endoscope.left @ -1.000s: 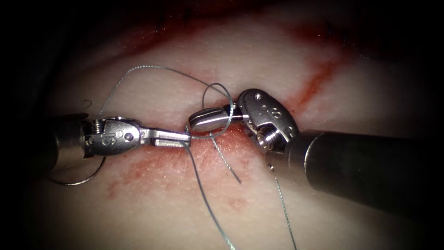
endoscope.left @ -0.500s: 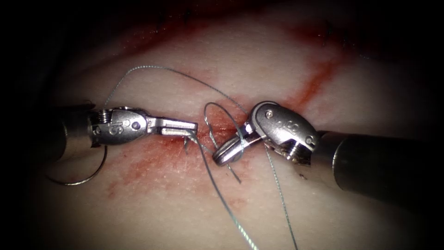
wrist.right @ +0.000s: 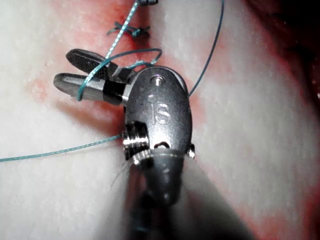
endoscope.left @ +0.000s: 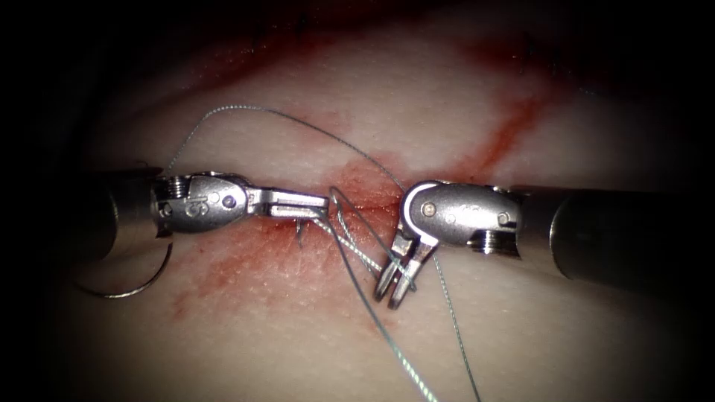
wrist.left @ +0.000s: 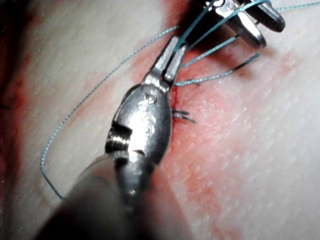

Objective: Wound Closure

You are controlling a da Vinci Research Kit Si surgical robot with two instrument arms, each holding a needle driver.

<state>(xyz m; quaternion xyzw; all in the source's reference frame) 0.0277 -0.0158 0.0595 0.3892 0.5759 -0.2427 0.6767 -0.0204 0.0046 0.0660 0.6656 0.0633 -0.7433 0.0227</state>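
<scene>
The left gripper (endoscope.left: pixel 316 207) lies level over the tissue (endoscope.left: pixel 246 320), directly to the left of the stitch site (endoscope.left: pixel 301 232), which serves as the landmark here. Its jaws are closed narrowly on the thread (endoscope.left: pixel 350 253) at their tips, just above and to the right of the stitch site. In the left wrist view the same gripper (wrist.left: pixel 172 52) shows its two jaws pressed together on the thread (wrist.left: pixel 210 55).

The right gripper (endoscope.left: pixel 395 286) is to the right of the stitch site, with its wrist bent so that the jaws point down toward the tissue. The jaws are parted by a narrow gap and clamp nothing. Strands of the thread pass across and around them. The right wrist view confirms this: the gripper (wrist.right: pixel 70 70) has its jaws spread, with a loop of thread (wrist.right: pixel 140 55) lying over them.

From the left gripper, one strand runs up and over in a long arc above the stitch site; other strands run down and to the right of it across the tissue. Short cut ends of thread (endoscope.left: pixel 299 237) stand at the stitch site itself.

The needle (endoscope.left: pixel 130 286) lies on the tissue well to the left of the stitch site, below the left tool's shaft. Part of its curve is visible and neither gripper holds it. Whether its tip is in the tissue cannot be told.

Red fluid (endoscope.left: pixel 246 260) stains the tissue around and below the stitch site.
</scene>
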